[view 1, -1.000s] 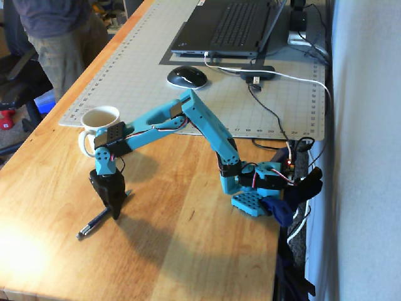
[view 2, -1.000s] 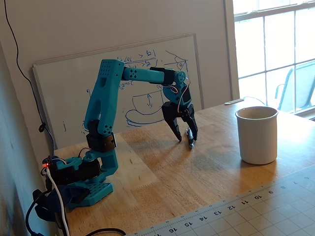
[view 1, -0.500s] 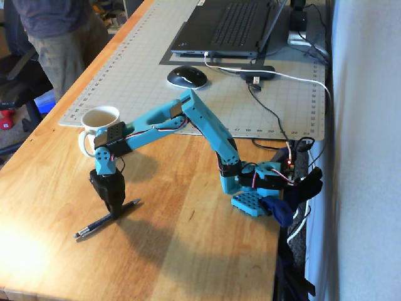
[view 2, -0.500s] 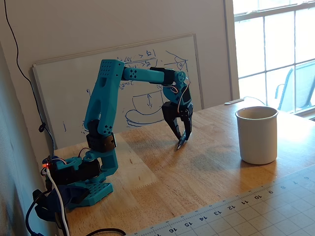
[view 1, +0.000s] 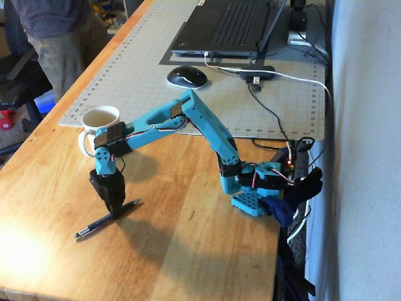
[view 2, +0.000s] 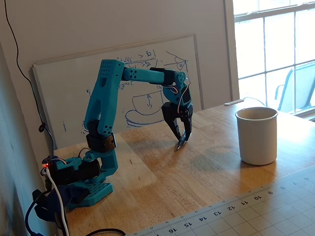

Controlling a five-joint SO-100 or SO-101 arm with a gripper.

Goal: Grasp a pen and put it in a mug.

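Both fixed views show a wooden table (view 1: pixel 188 251) carrying a gridded cutting mat (view 1: pixel 207 94), with a laptop (view 1: pixel 232 28) and mouse (view 1: pixel 186 77) at its far end in one, a whiteboard (view 2: pixel 69 93) leaning on the wall and a window (view 2: pixel 275 49) in the other. Near the front edge, the turquoise arm's (view 1: pixel 188 119) black fingers (view 1: pixel 113 202) point down, closed around the pen (view 1: pixel 94 226) near its middle. The pen lies almost flat on the wood, sticking out on both sides of them, while the mug (view 1: pixel 99 125) stands upright farther back, clearly apart.
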